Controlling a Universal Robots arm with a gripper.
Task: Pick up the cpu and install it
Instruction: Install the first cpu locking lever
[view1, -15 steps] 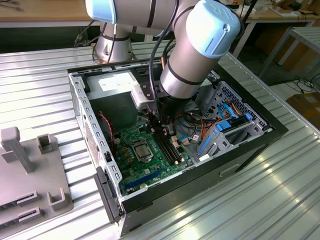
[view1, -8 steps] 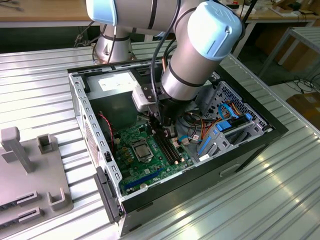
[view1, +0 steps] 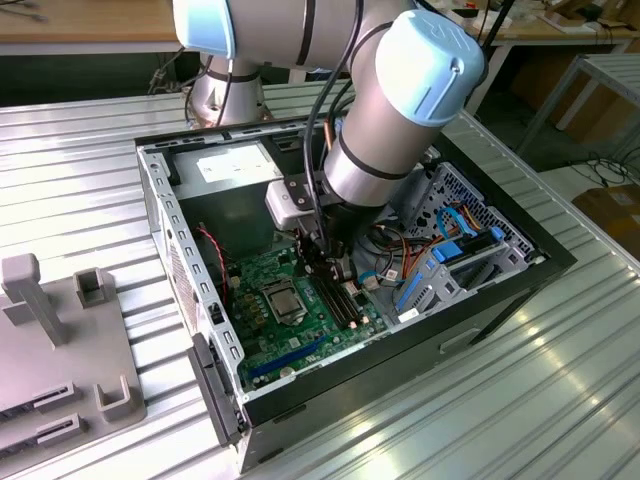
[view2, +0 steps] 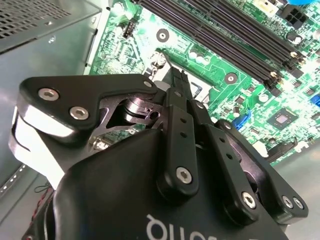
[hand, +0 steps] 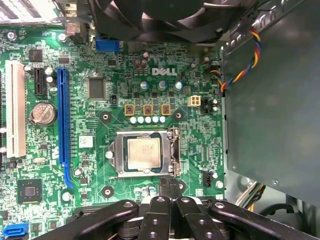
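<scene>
I log the cpu (hand: 144, 153) — seated flat in its socket (hand: 174, 152) on the green board (hand: 125, 80), metal top bare. My gripper (hand: 169, 186) hangs just beside the socket's edge, fingers pressed together, holding nothing. Nearby: blue slot (hand: 62, 117), coin cell (hand: 42, 114), black memory slots (view2: 225, 37), fan (hand: 165, 15), grey power box (hand: 272, 100), case wall (view1: 160, 215).

Arm bent downward, gripper (hand: 169, 186) fingers pressed together.
</scene>
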